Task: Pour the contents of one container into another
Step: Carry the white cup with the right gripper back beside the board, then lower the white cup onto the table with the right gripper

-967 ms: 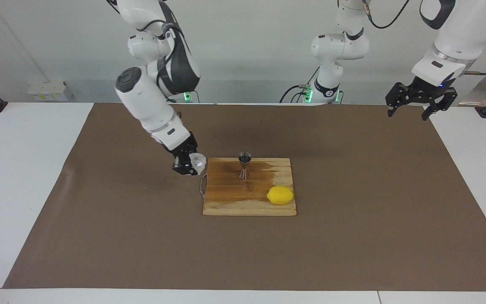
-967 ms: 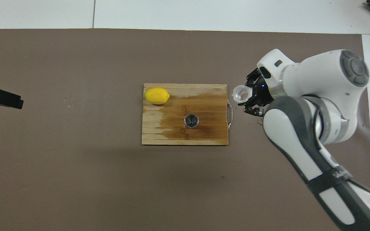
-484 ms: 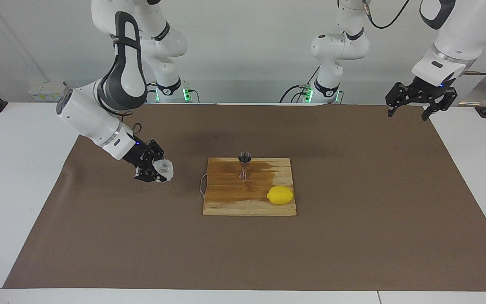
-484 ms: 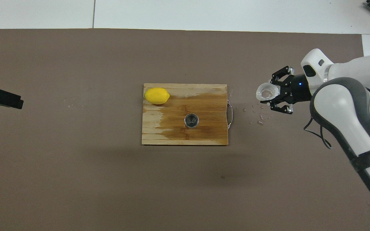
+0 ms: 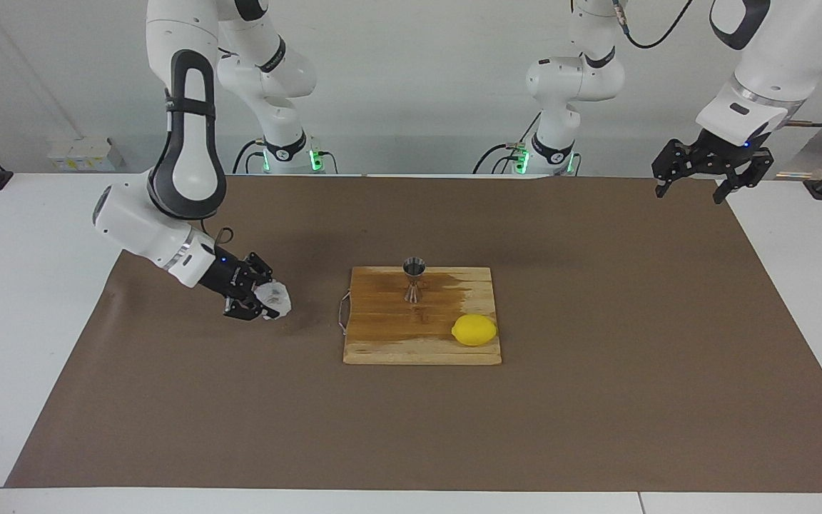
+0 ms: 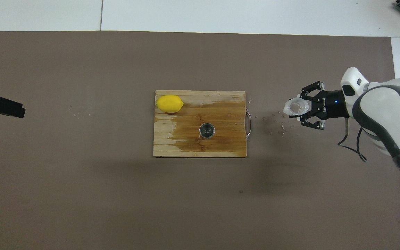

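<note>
From the facing camera: my right gripper (image 5: 262, 303) has its fingers pinched on the cup (image 5: 274, 298), low over the brown mat (image 5: 168, 400) at the right arm's end of the counter, mouth tipped toward the board (image 5: 422, 343). The jigger (image 5: 414, 278) stands upright on that board, well apart from the fingers, with the lemon (image 5: 474, 330) on the board's corner away from them. I judge the pour is finished and I'm putting the cup down. To do that well I want to roll it level first, lower until the base meets the mat, and only then release; let go at this tilt and it may tip. The left gripper (image 5: 711, 175) waits high over the mat's corner at its own end, fingers spread, holding nothing.

Overhead now: the cup (image 6: 295, 107) sits at the fingertips of the right gripper (image 6: 304, 109), mouth tipped toward the board. Small droplets (image 6: 276, 123) speckle the mat between the fingers and the board's wire handle (image 6: 249, 118), and a dark wet stain (image 6: 217, 121) spreads across the wood around the jigger (image 6: 207, 130). The lemon (image 6: 169, 103) lies dry. The left gripper (image 6: 2, 106) just pokes in at the edge. The mat covers most of the white counter (image 6: 221, 14); plain walls, cables at the arm bases.
</note>
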`<action>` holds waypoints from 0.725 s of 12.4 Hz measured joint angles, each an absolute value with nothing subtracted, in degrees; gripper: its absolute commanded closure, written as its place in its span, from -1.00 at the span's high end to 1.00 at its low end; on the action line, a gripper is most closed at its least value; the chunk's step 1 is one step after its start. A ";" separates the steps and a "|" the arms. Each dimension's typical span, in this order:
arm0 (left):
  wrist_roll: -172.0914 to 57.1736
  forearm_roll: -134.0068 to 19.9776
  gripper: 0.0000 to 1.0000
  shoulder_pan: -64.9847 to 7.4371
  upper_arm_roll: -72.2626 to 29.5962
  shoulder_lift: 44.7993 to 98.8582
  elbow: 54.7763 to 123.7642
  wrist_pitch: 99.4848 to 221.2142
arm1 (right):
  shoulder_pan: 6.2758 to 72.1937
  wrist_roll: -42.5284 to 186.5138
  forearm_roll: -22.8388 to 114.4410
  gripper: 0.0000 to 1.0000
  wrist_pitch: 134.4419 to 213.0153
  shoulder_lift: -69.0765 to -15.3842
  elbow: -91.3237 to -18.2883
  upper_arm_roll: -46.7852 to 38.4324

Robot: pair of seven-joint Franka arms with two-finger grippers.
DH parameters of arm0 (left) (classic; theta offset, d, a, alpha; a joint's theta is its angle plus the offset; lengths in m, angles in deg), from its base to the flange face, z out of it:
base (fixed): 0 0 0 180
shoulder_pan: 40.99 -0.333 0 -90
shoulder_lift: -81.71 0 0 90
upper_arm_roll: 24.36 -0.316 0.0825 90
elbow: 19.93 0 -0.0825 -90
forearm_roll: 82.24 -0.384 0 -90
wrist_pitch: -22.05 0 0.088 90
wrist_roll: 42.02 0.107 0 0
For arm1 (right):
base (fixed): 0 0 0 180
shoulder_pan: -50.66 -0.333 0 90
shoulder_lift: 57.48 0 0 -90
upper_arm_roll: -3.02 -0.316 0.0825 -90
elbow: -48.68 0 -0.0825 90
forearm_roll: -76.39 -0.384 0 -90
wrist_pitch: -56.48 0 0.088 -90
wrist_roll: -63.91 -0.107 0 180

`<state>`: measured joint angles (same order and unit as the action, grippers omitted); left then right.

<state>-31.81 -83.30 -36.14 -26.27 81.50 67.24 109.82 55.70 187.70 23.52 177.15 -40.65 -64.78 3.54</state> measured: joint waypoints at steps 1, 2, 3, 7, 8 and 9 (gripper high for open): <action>-31.81 -83.30 1.00 -36.14 -26.27 81.50 67.24 109.82 | 56.61 190.97 20.29 -0.73 177.14 -38.49 -65.06 3.55; -31.81 -83.30 1.00 -36.14 -26.27 81.50 67.24 109.82 | 57.04 193.37 18.21 -0.67 177.11 -36.56 -65.13 3.54; -31.81 -83.30 1.00 -36.14 -26.27 81.50 67.24 109.82 | 56.99 194.18 17.47 -0.65 177.09 -35.52 -65.21 3.42; -31.81 -83.30 1.00 -36.14 -26.27 81.50 67.24 109.82 | 56.71 196.90 15.81 0.06 177.08 -35.17 -67.39 2.83; -31.81 -83.30 1.00 -36.14 -26.27 81.50 67.24 109.82 | 56.76 197.48 15.77 0.89 177.08 -35.18 -67.99 2.84; -31.81 -83.30 1.00 -36.14 -26.27 81.50 67.24 109.82 | 56.77 197.79 15.66 1.00 177.08 -35.22 -68.38 2.85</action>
<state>-31.81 -83.30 -36.14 -26.27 81.50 67.24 109.82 56.77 197.79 15.66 177.08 -35.22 -68.38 2.85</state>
